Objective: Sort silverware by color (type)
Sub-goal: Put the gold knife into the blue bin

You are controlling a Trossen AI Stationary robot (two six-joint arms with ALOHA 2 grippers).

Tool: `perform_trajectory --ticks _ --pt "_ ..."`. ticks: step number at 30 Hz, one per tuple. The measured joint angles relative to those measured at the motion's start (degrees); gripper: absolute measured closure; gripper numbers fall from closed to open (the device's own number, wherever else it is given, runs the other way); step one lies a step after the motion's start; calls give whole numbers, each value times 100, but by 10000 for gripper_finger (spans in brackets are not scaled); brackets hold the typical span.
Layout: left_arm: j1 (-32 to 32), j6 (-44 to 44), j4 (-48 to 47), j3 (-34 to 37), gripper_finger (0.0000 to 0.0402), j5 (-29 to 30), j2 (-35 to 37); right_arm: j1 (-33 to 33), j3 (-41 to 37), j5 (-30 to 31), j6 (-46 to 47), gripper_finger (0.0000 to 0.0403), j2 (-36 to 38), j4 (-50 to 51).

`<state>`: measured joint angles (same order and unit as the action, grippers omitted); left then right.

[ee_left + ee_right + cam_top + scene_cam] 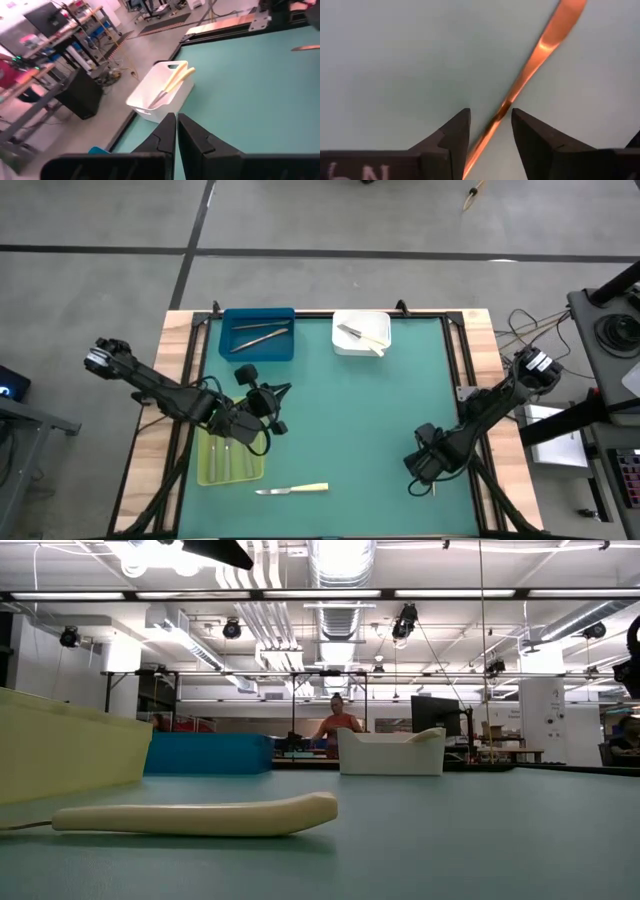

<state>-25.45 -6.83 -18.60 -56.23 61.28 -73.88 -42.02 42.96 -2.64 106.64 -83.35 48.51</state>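
Table edge (480, 480): right tool (428, 470) astride utensil (530, 75)

Mat centre (370, 420) wide open; blue tray (258, 334) and white tray (362, 333) line far edge, yellow-green tray (228, 459) and left arm (170, 392) crowd left side, yellow-handled knife (293, 490) near front edge

Both arms all black, chunky jointed links, thin black cables looping off them. Left arm (160, 388) has boxy end near desk edge with small pale patch on it. Right arm (490, 412) carries light grey block up by its base. Left hand (176, 131) fingers matte black plastic, angular, tapering to narrow wedge tips, wide flat black bar behind them. Right hand (490, 129) same deal: two black triangular fingers, faceted edges, some white scrawled lettering on body, looks like an "N".
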Motion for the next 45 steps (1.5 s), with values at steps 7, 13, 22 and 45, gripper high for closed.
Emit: perform_trajectory --ticks 7,13,22,45 --pt "-13 -473 13 -4 402 -443 -62 65 -10 113 -158 339 -31 -232" --pt "-68 -889 52 -9 402 -448 -251 61 -20 306 -300 386 -33 -366" --pt "-690 -1124 264 -9 402 -401 -418 -103 99 1192 -517 390 148 -539" --pt "-1086 476 726 560 402 -54 600 1332 2149 4035 -5318 391 179 -1233"
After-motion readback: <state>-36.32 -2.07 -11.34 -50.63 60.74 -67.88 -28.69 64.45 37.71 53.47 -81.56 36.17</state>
